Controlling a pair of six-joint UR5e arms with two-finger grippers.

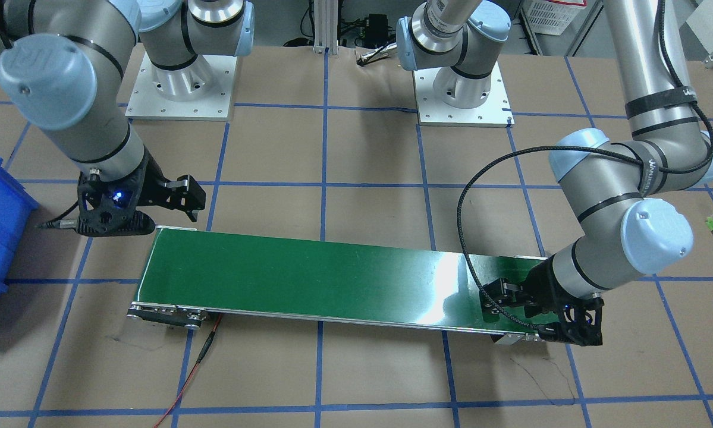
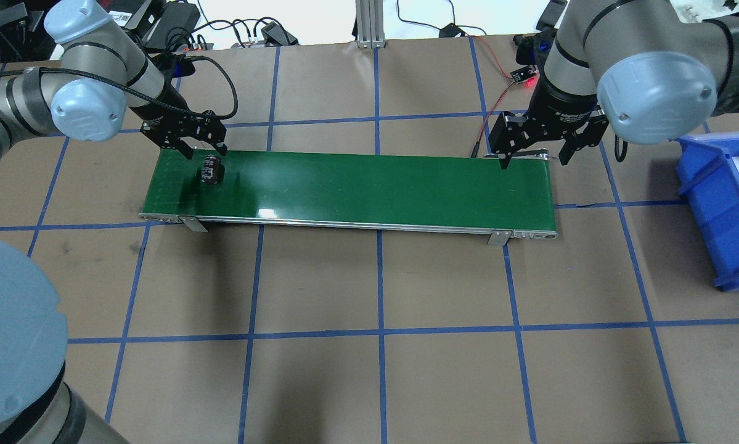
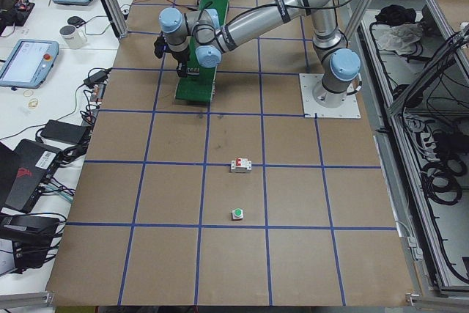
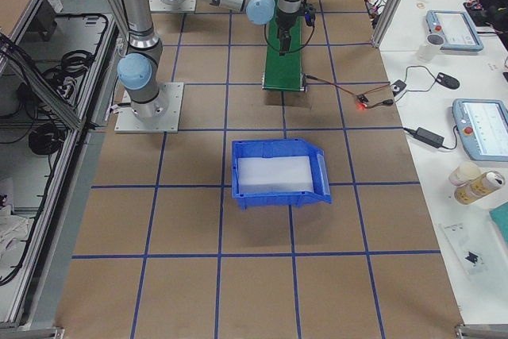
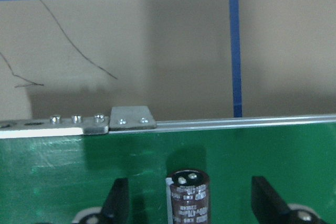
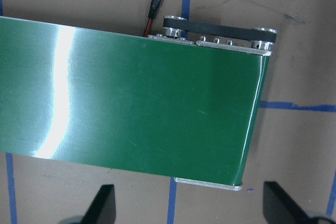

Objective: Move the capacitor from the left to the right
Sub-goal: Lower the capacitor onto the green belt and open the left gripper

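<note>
1. Between your left gripper's spread jaws sat the capacitor. It rested on the belt with a gap to each finger, so nothing gripped it.
2. That wide spread with the part centred looked deliberate to me. It would suit either a set-down or a line-up for a pinch, and the views did not say which.
3. Its end with the two terminals pointed across the belt, towards its near edge in the front view. The body therefore lay across the belt, and a closing pinch would have met its round sides.
4. Under your right gripper's jaws, also spread wide, lay only the belt's other end. No part was between them.
5. I judge you held that gripper there to meet the capacitor once the belt brought it across. The bin stood near, on the outer side of those jaws.
6. Judged by position, the move had barely begun: the capacitor was at the left jaws and well apart from the right ones.
</note>
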